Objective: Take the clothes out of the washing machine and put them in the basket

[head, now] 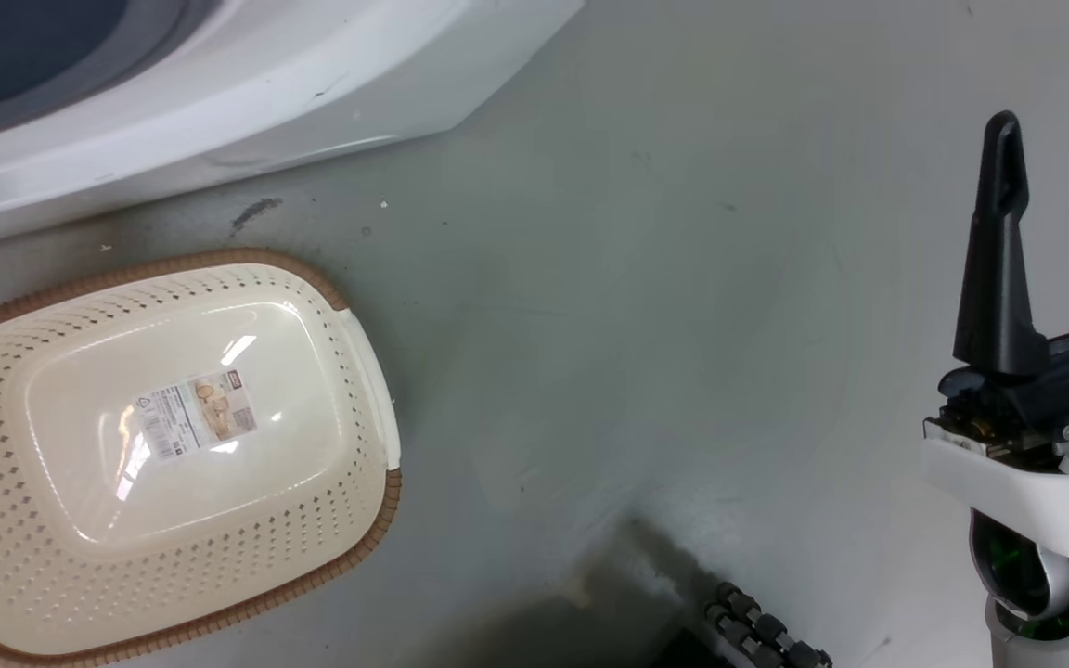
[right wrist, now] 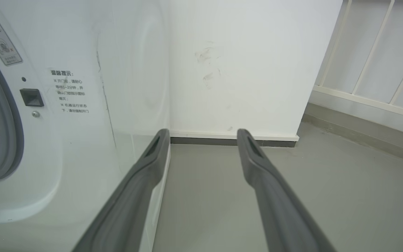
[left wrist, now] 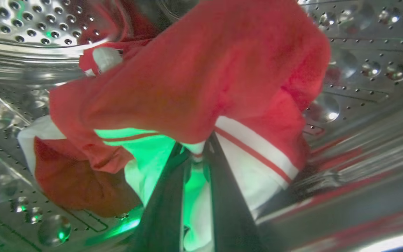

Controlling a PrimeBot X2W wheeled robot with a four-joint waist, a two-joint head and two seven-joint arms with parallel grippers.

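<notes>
The clothes (left wrist: 201,70), red fabric with white panels and red-striped trim, lie heaped inside the perforated steel drum (left wrist: 362,70) of the washing machine (head: 219,102). My left gripper (left wrist: 197,148) is in the drum, its two dark fingers nearly together with the white striped hem pinched between them. The cream basket (head: 384,520) with its brown rim sits on the floor just in front of the machine, holding nothing but a sticker on its bottom. Off to the right of the machine, my right gripper (head: 1061,111) (right wrist: 202,134) hangs open over bare floor with nothing between its fingers.
The machine's white front (right wrist: 75,140) carries a door latch (right wrist: 32,97), warning stickers and the grey porthole ring (right wrist: 11,140). A white wall (right wrist: 240,70) stands behind it and a pale railing (right wrist: 369,70) to the right. Grey floor (head: 637,325) stretches between basket and right arm.
</notes>
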